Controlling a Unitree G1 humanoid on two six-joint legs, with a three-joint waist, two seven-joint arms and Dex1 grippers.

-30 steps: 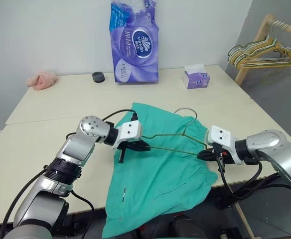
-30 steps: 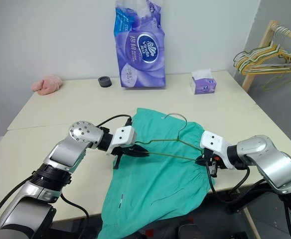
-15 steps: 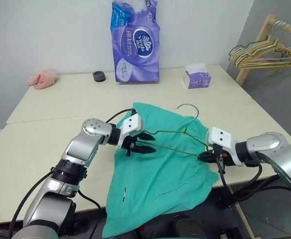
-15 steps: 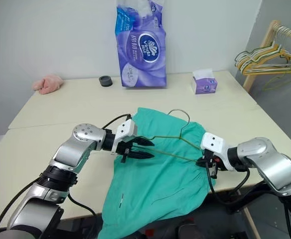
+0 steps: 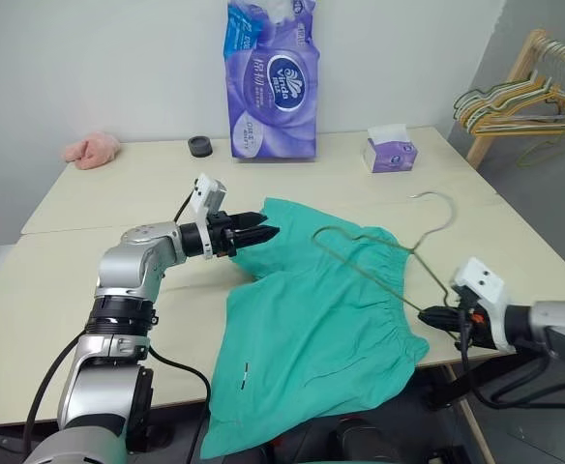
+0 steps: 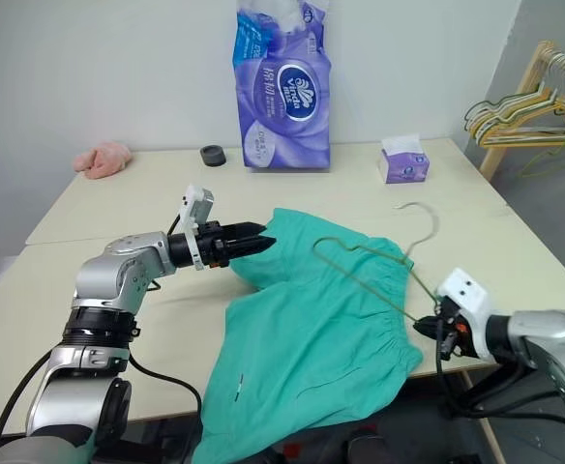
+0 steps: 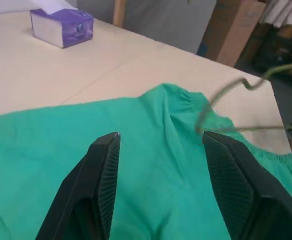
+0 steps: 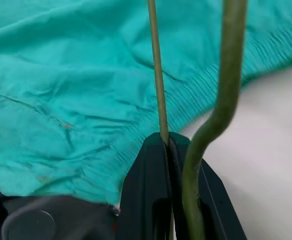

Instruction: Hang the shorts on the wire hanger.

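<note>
Left eye view: the limp teal-green fabric shorts (image 5: 316, 329) sprawl over the desk (image 5: 99, 280) edge; best pinched at the gathered waistband. The right hand (image 5: 428, 315) holds the stiff, thin olive-green wire hanger (image 5: 379, 253) above them.

Left wrist view: the left hand (image 7: 161, 142) is spread, empty, over the fabric.

Right wrist view: black fingers (image 8: 156, 165) pressed together on the wire.

Two head views look forward and down from above the near edge of the bench (image 5: 89, 251), side by side, both taking in the whole top, back wall and both arms. Left wrist view sits close behind the left claw (image 7: 158, 187), looking across the shorts (image 7: 151, 130) toward the hanger (image 7: 221, 95) and tissue box (image 7: 61, 27). Right wrist view looks very near along the right claw (image 8: 168, 150) at the waistband, shared with the head views.
</note>
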